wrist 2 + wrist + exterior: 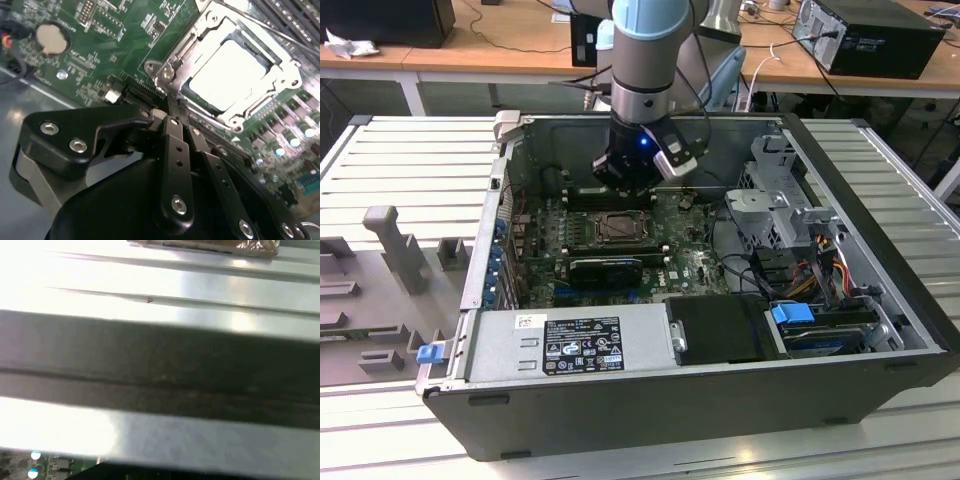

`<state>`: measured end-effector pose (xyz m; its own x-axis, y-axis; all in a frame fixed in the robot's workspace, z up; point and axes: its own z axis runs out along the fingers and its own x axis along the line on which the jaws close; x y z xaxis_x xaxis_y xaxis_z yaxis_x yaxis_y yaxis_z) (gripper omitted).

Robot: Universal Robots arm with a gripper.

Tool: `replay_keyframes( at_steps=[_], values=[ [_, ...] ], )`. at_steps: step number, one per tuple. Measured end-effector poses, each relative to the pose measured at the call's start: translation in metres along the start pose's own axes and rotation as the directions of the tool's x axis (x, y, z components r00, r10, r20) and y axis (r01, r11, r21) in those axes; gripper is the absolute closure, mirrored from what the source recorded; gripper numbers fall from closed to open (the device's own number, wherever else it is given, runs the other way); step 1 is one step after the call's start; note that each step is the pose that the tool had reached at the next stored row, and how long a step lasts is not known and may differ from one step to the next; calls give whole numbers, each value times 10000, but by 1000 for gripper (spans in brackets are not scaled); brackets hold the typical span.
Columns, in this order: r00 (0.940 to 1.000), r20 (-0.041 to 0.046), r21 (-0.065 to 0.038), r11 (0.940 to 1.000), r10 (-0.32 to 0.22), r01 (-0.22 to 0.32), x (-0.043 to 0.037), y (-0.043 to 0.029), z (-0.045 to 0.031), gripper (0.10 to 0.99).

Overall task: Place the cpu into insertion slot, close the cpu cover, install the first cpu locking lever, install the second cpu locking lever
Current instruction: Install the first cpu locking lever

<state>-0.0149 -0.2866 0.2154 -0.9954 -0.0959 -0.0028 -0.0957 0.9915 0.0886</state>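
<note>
Your tool (172, 102) has its fingers pressed together, holding nothing, with the tips just beside the corner of the cpu cover (200, 37). The cpu (227, 75) lies flat in the insertion slot (620, 229), under that cover.

One open computer case (880, 290) lies on the surface (410, 160), holding one green motherboard (695, 265). One cpu (227, 75) sits under one cpu cover (175, 55). One coin battery (51, 39) shows. One arm carries one end effector (172, 117).
</note>
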Motion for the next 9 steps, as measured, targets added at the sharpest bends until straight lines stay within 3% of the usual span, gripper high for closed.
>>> replay_keyframes(
  at_steps=[2, 9],
  values=[
    [10000, -4, 9, 10000, 0, 0, 0, 6, -64, 980],
    [10000, -5, 41, 10000, 1, -1, 2, -26, -65, 980]
  ],
)
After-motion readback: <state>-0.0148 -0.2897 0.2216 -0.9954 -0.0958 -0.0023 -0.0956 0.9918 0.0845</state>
